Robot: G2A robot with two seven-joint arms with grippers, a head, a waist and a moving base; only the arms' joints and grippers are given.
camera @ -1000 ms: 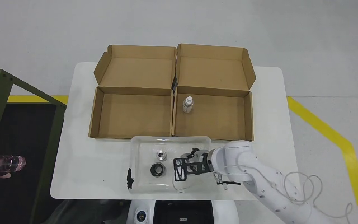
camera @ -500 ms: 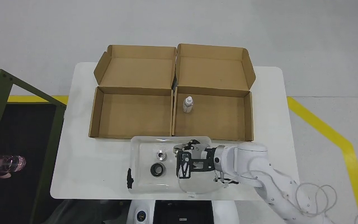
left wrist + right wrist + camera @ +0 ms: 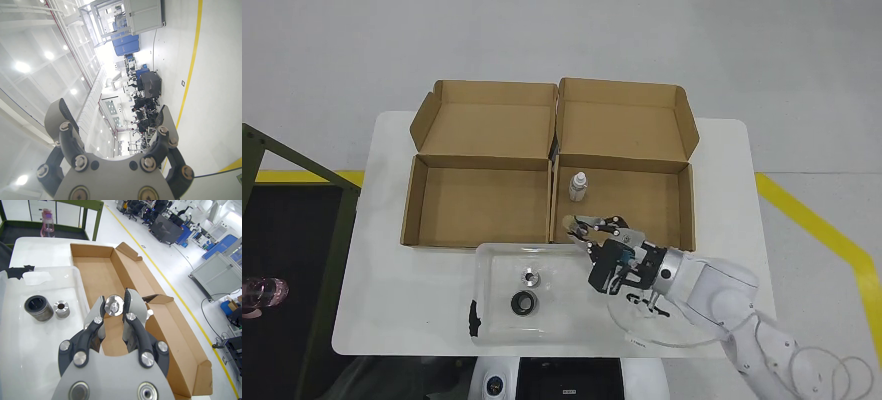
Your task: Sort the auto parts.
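Jaws of the right gripper are squeezed shut on a shiny round metal part, hanging over the near left corner of the right cardboard box, whose floor spreads toward one o'clock in the top view.

A: Entry, type of place?
B: Industrial robotics lab in an open factory hall

A: Floor?
B: Glossy white floor; yellow lane line

A: Fittings listed?
B: One aluminium-framed enclosure; blue machine cabinets; rows of workstations with black office chairs; high white ceiling, round lamps; one green steel rack beside the white desk

A: Domestic items?
B: One pink drinking bottle, on the green rack
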